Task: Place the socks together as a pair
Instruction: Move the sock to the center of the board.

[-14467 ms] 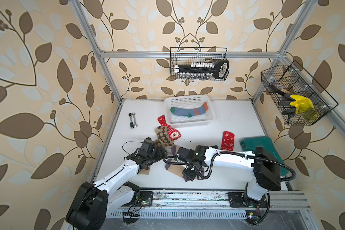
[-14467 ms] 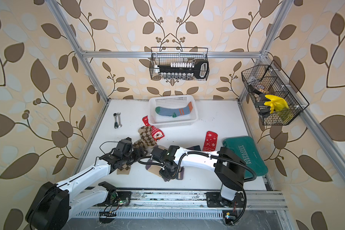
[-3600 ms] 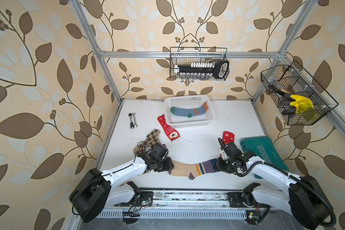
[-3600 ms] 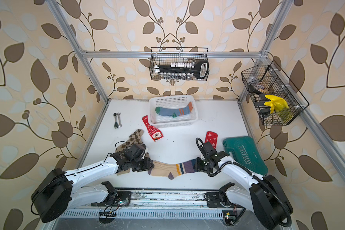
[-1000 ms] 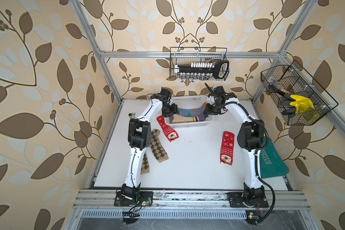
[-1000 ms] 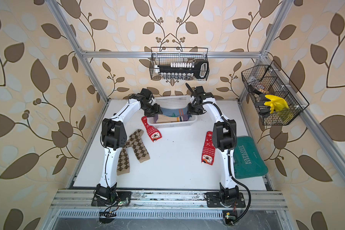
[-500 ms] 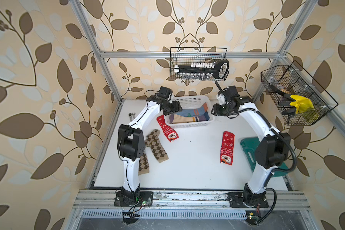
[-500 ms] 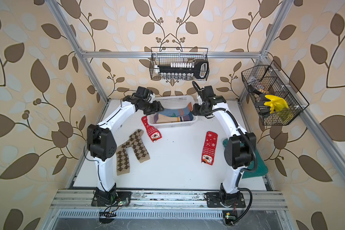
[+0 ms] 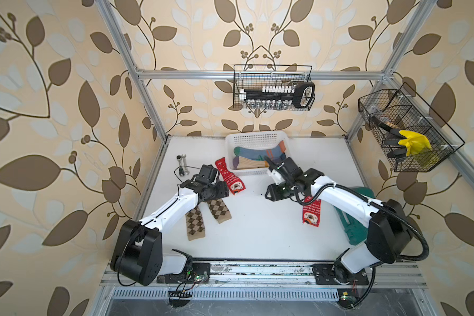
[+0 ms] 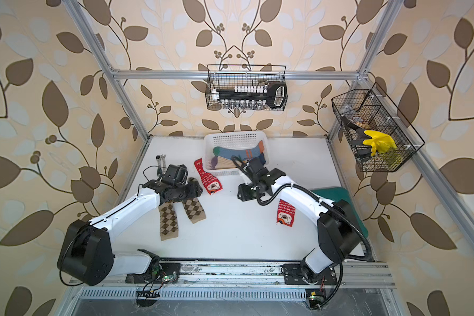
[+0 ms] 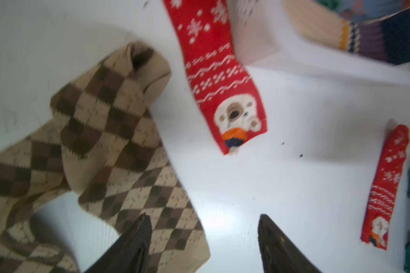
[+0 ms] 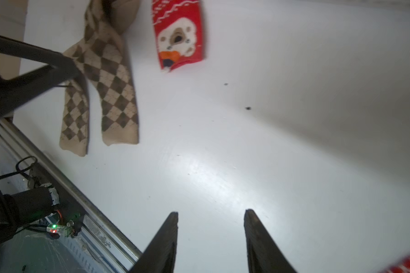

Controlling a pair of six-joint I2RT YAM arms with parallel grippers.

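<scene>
Two brown argyle socks [image 9: 195, 224] [image 10: 194, 209] lie side by side on the left of the white table. One red Christmas sock [image 9: 230, 177] lies by the white basket [image 9: 253, 136]; the other red Christmas sock [image 9: 311, 212] lies to the right. In the basket rest a blue-grey sock [image 9: 253, 153] and beige socks [image 9: 251, 164] with purple toes. My left gripper [image 9: 220, 191] [image 11: 204, 219] hangs open and empty just above the argyle socks [image 11: 109, 118]. My right gripper [image 9: 274, 193] [image 12: 211, 212] is open over bare table, holding nothing.
A dark green plastic case [image 9: 353, 232] lies at the right edge, partly under my right arm. A wrench [image 9: 183, 164] sits at the far left by the wall. Wire baskets [image 9: 272, 90] hang on the back and right walls.
Both arms have drawn back from the basket and risen a little over the table's middle. The beige socks now lie in the basket, let go.
</scene>
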